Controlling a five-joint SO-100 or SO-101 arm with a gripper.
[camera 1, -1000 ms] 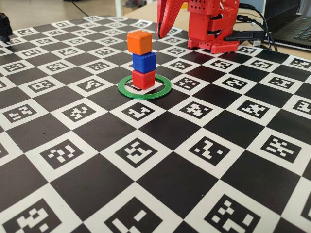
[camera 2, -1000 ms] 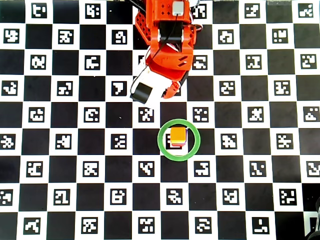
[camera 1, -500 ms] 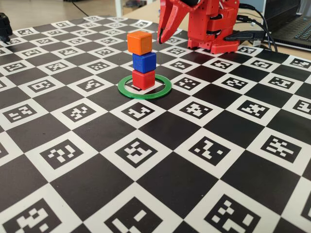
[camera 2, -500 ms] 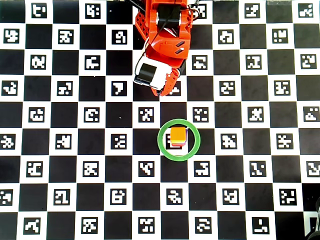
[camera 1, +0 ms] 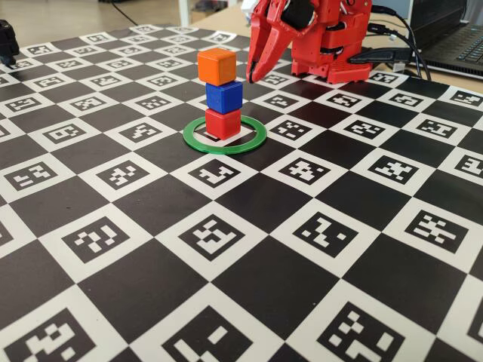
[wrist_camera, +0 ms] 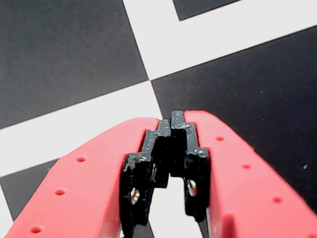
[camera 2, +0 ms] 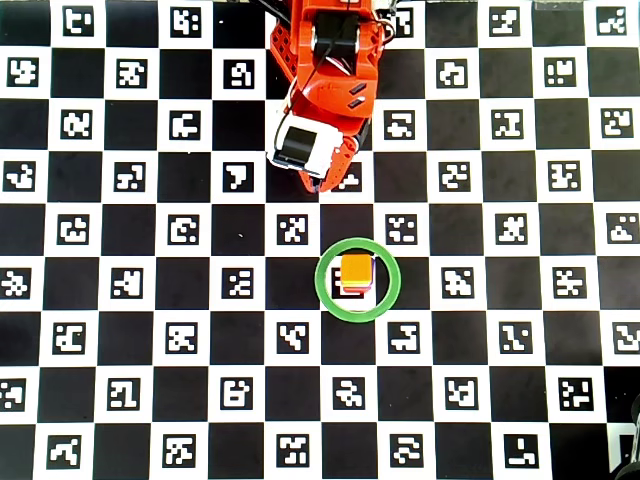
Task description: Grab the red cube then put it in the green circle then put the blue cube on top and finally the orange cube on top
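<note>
The red cube (camera 1: 223,123) stands inside the green circle (camera 1: 224,136). The blue cube (camera 1: 224,96) sits on it, and the orange cube (camera 1: 216,66) sits on top, turned a little. In the overhead view the orange cube (camera 2: 356,270) shows inside the green circle (camera 2: 357,279); the cubes under it are hidden but for their edges. My red gripper (camera 1: 251,78) hangs behind and to the right of the stack, apart from it, tips pointing down. In the wrist view the gripper (wrist_camera: 172,119) is shut and empty above the board. In the overhead view it (camera 2: 318,186) lies above the ring.
The checkerboard mat (camera 1: 249,279) with printed markers covers the table. The arm's red base (camera 1: 336,45) stands at the back, with black cables and a laptop (camera 1: 453,38) to its right. A dark object (camera 1: 6,41) sits at the far left edge.
</note>
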